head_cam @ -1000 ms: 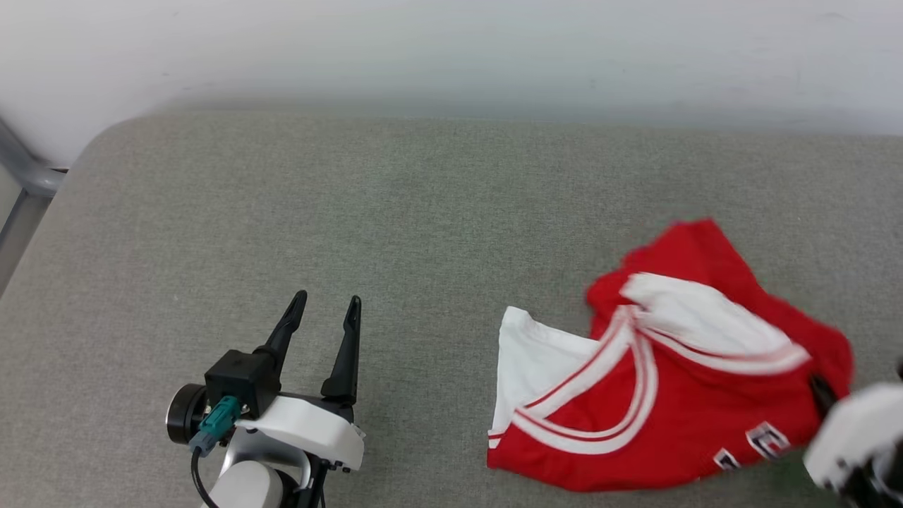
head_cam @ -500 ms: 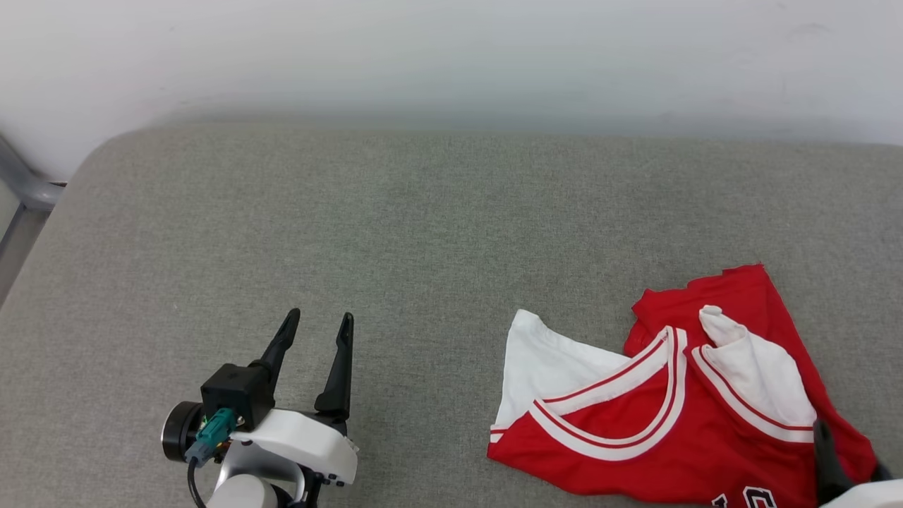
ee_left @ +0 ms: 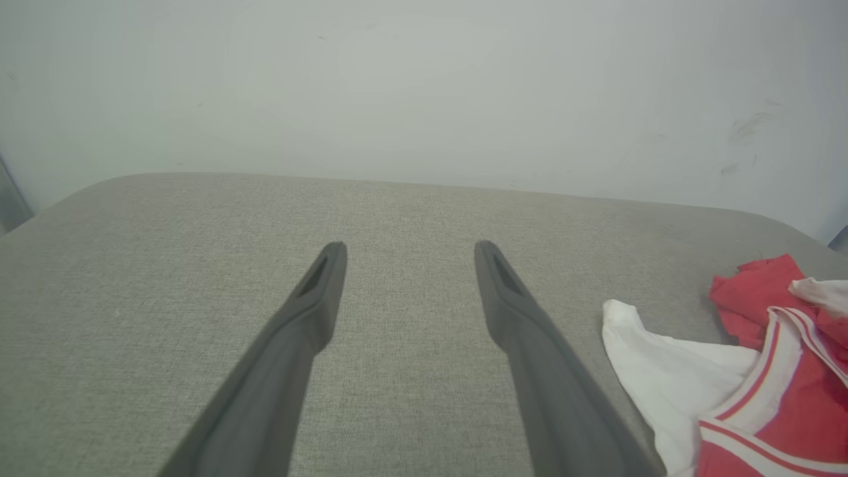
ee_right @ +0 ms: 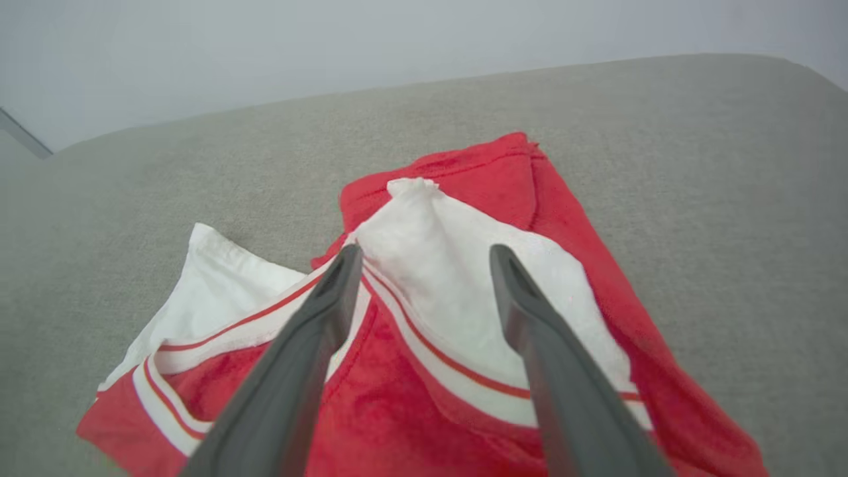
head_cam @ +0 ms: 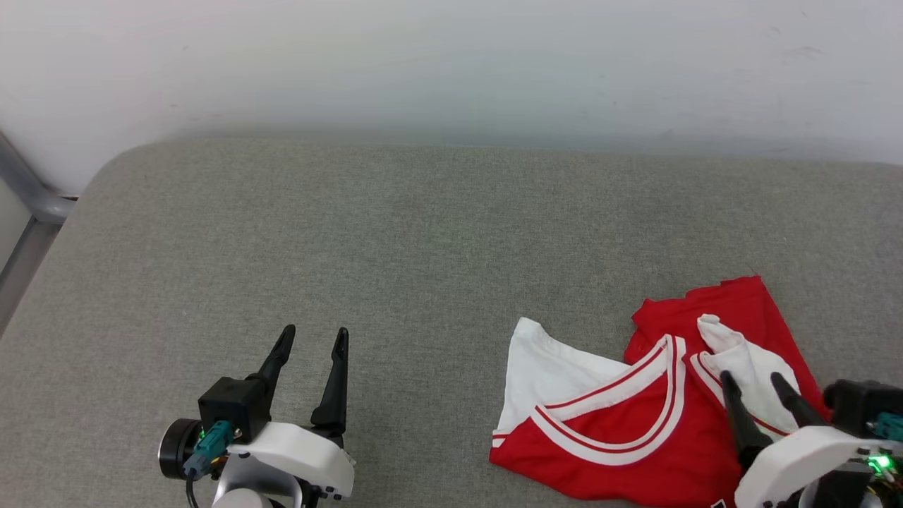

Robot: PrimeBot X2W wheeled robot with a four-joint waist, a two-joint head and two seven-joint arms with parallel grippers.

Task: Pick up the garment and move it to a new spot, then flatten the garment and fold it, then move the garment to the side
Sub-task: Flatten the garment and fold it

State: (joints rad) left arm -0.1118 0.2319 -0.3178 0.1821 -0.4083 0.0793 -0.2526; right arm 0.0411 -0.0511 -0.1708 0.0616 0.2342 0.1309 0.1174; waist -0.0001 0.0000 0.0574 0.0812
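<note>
One red jersey (head_cam: 614, 469), one grey bench (head_cam: 353, 247), one white wall (head_cam: 451, 63), two grippers, the left gripper (head_cam: 315, 330) and the right gripper (head_cam: 749, 375), and four dark fingers (head_cam: 335, 374).

Light was bright, even and diffuse in all views; its source could not be determined. Shadows were faint: a soft one lay along the edge of the garment (ee_right: 503, 185), left of the right fingers (ee_right: 318, 318). The wall (head_cam: 451, 63) beyond the fingers was soft in the head view. Wrist views bowed the far edge of the cushion (ee_left: 165, 265) beyond the left fingers (ee_left: 311, 311); finger bases were blurred.
</note>
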